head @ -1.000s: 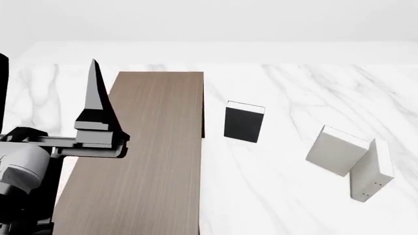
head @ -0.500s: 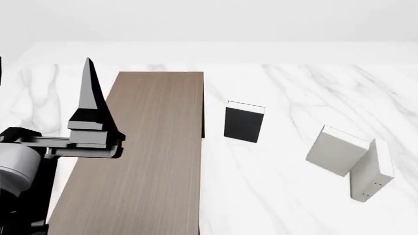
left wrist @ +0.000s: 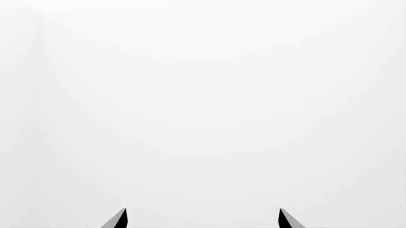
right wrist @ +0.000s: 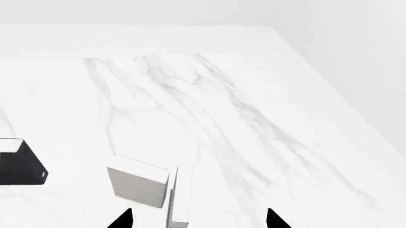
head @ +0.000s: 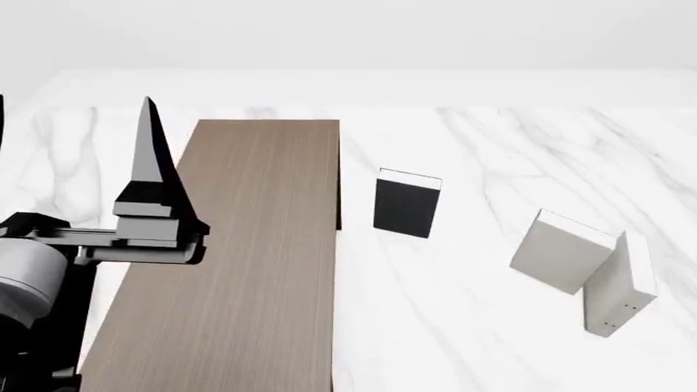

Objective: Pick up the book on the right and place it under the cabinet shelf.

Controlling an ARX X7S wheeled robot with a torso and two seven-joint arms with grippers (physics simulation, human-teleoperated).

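Beside cabinet shelf [head: 245,261], upright left pincer [head: 149,175].

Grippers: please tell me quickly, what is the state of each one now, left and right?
Left gripper: open, holding nothing.
Right gripper: open, holding nothing, with two pale books beyond its fingertips.

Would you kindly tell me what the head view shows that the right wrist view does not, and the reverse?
Only the head view shows the cabinet shelf and the left gripper, raised beside it. Only the right wrist view shows the right gripper, its fingertips spread apart with nothing between them, and the table's far right corner. Both show the marble table, the black book, and the two pale books, the book on the right standing beside the greyer book.
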